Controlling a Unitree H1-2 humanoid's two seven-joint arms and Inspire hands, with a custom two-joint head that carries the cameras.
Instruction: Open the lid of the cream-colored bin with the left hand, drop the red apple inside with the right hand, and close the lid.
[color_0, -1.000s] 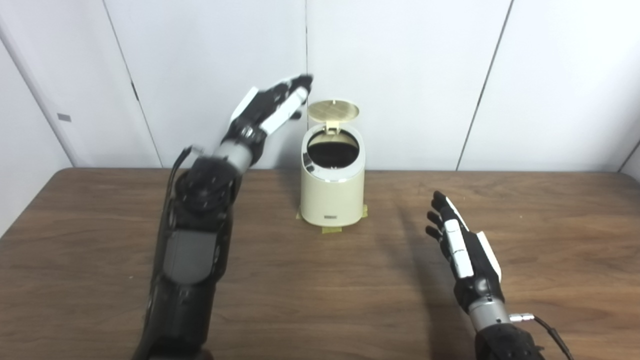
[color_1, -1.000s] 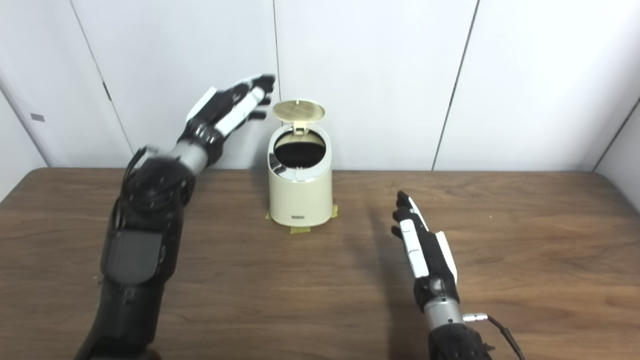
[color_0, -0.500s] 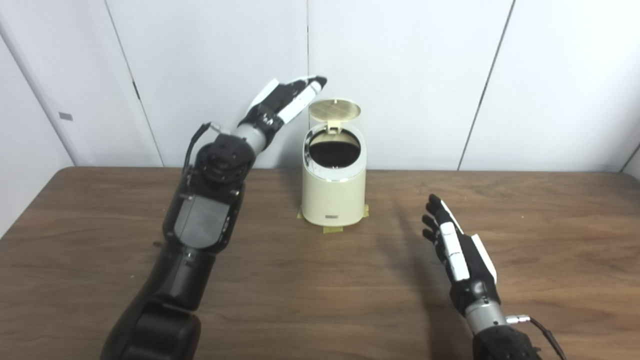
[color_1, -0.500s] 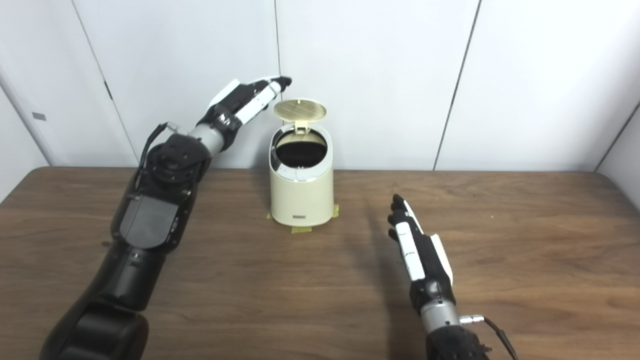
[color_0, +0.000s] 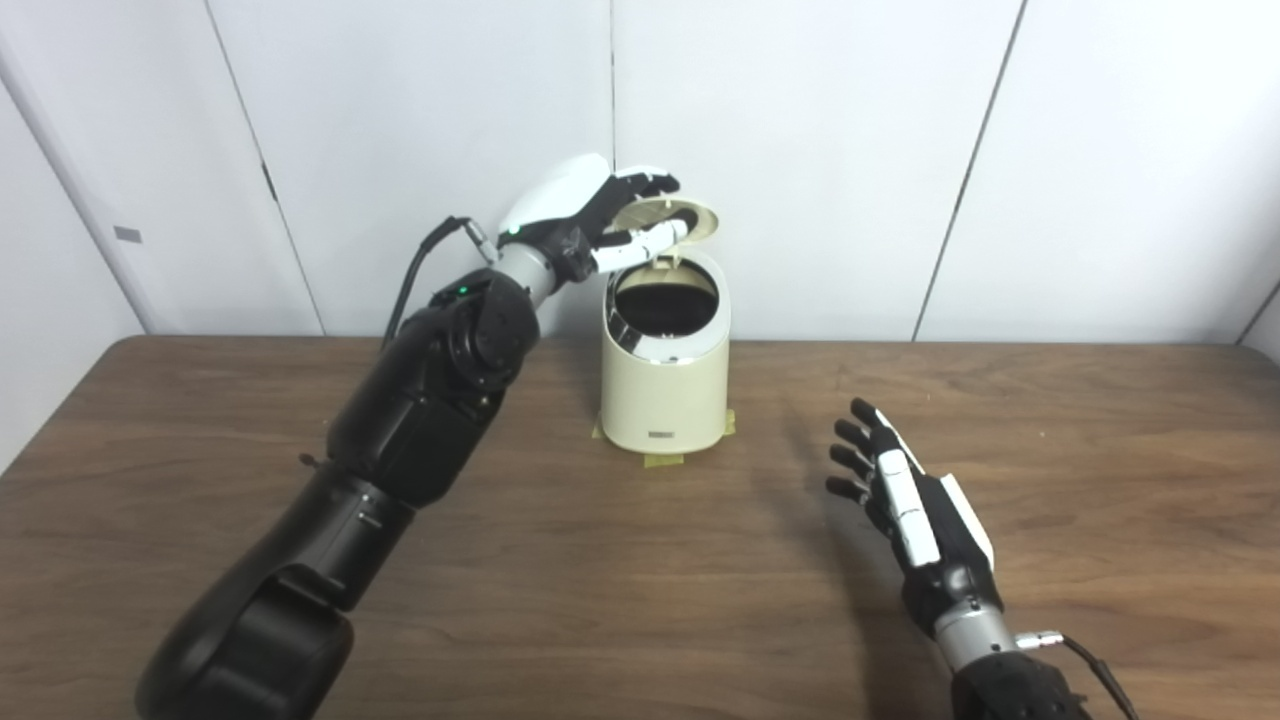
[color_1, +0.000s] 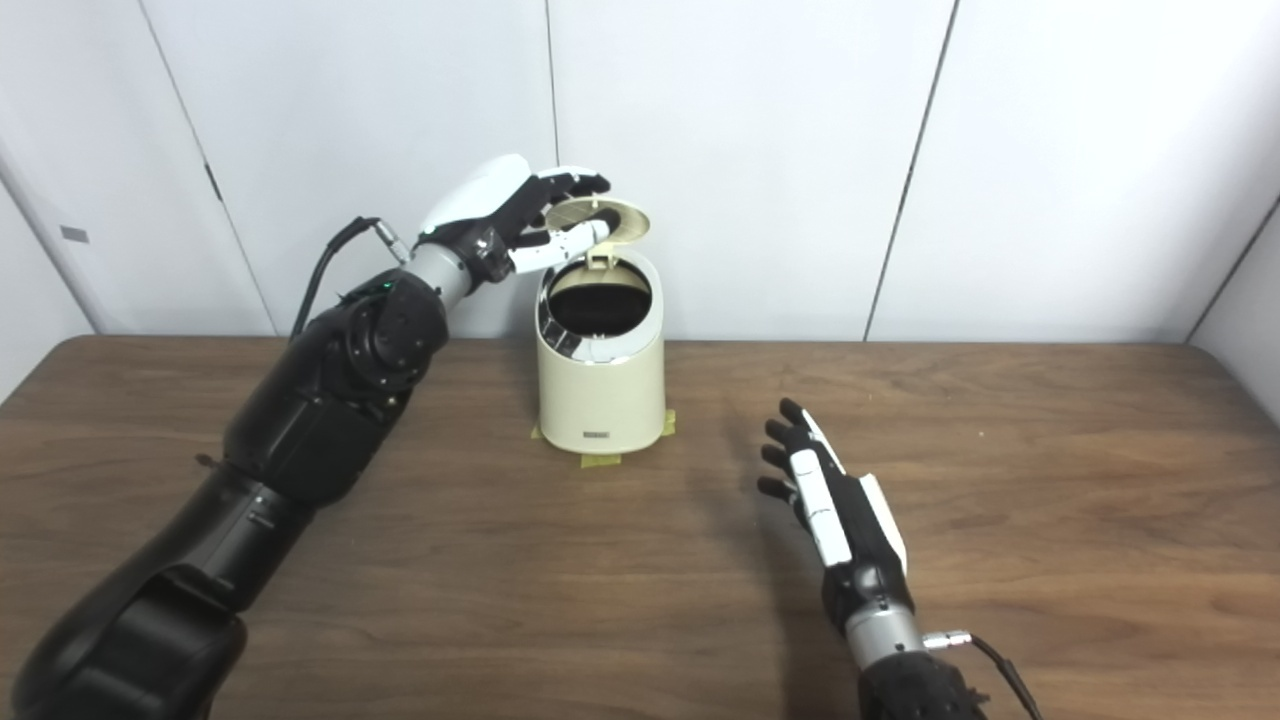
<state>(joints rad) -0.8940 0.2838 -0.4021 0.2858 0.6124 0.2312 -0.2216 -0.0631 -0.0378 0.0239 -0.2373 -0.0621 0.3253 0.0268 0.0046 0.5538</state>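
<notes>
The cream-colored bin (color_0: 665, 375) is standing upright toward the far edge of the bench (color_0: 600, 600), near the wall (color_0: 800, 150), with bits of tape (color_0: 662, 461) showing under its base. Its lid (color_0: 672, 215) is tilting up on the hinge at the far side, fully raised, and the dark opening below it is showing. The left hand (color_0: 590, 210) is reaching in from the left, high above the bench, with its fingers (color_1: 575, 183) curling over the top of the lid and its thumb (color_0: 645, 241) lying along the lid's near edge, and the hand is still open around the lid. The right hand (color_1: 825, 495) is hovering over the bench, right of the bin and nearer the camera, well apart from it, with fingers spread and nothing in it.

The inside of the bin is too dark for anything within it to be made out. The left hand is covering the lid's left part, so exactly where the fingers are touching it is hard to tell. The right forearm is being cut off by the bottom edge of both views.
</notes>
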